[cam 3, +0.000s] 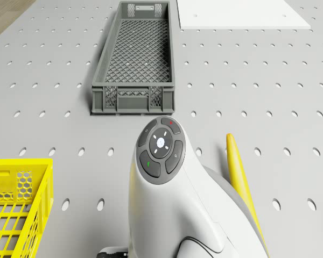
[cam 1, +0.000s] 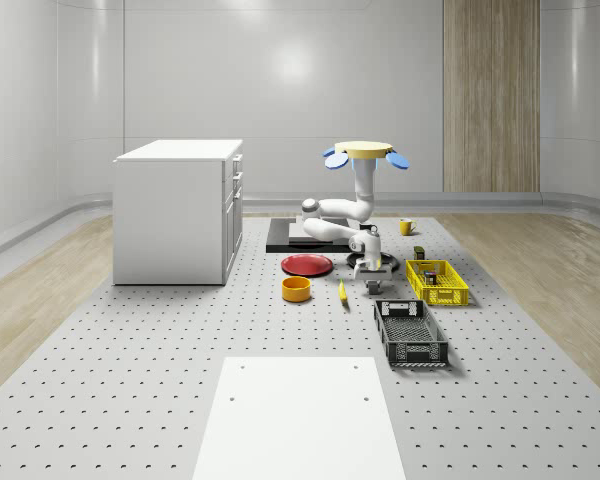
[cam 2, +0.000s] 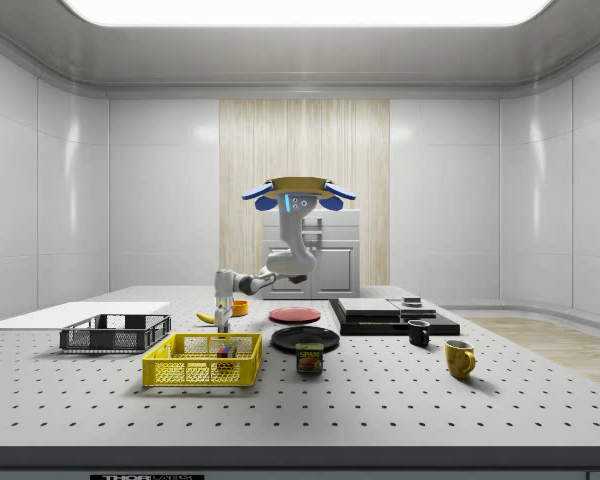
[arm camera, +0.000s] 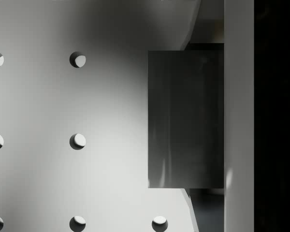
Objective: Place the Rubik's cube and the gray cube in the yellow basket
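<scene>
Whole-scene view: the drone hovers over the perforated table. Its gripper hangs low, right of centre, between the banana and the yellow basket, with open table in the lower left

Side view: the Rubik's cube sits inside the basket, lower left

Wrist view: the gray cube rests on the table, its edges apart from the holes; I cannot tell whether the gripper is open or closed

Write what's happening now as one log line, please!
drone: hovers over table | claw: low at gray cube, beside basket | Rubik's cube: in basket | gray cube: outside basket
</scene>
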